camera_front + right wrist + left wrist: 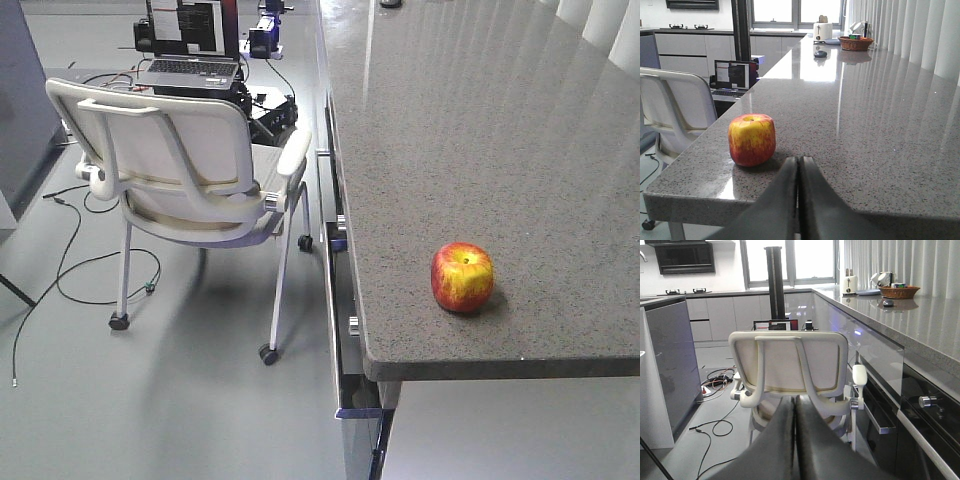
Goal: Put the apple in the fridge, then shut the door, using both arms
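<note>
At the left, the chair stood just beside the surface, with loose cables on the floor around it. A base movement toward the fridge could snag a cable or strike the chair. The left pincer was fully closed, held nothing and pointed at the chair back, so a forward reach by that arm risked contact. Further right, the apple rested upright on the surface, near its closest edge and its left corner. The right pincer was likewise closed and empty, aimed just right of the apple and apart from it. If that pincer advanced without opening, the joined fingers would likely push the round, glossy fruit, which could roll off the nearby edge. An off-centre grip could squeeze it out sideways. Neither the fridge nor the door could be identified in any view.
</note>
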